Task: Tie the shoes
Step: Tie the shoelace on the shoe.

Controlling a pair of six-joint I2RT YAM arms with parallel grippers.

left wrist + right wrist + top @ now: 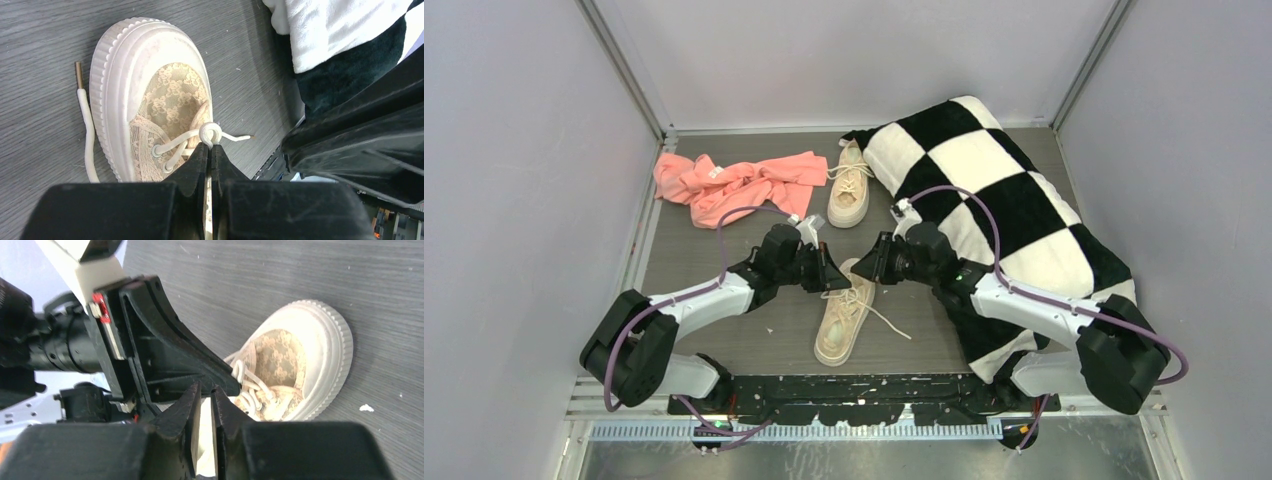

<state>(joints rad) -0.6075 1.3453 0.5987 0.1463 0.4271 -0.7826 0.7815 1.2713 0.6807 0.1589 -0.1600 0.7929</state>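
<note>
Two beige shoes lie on the grey table: the near shoe (842, 322) between my grippers, the far shoe (849, 185) by the pillow. My left gripper (832, 274) hangs over the near shoe's laced front. In the left wrist view its jaws (210, 146) are shut on a small knotted loop of cream lace (211, 133) over the lace-patterned toe (150, 80). My right gripper (871, 268) faces it from the right. Its jaws (206, 390) stand a narrow gap apart, with nothing gripped at the tips. A loose lace end (86, 120) trails beside the sole.
A black-and-white checkered pillow (1004, 210) fills the right side, touching the right arm. A pink cloth (739, 185) lies at the back left. Another lace strand (889, 322) runs right from the near shoe. White walls enclose the table.
</note>
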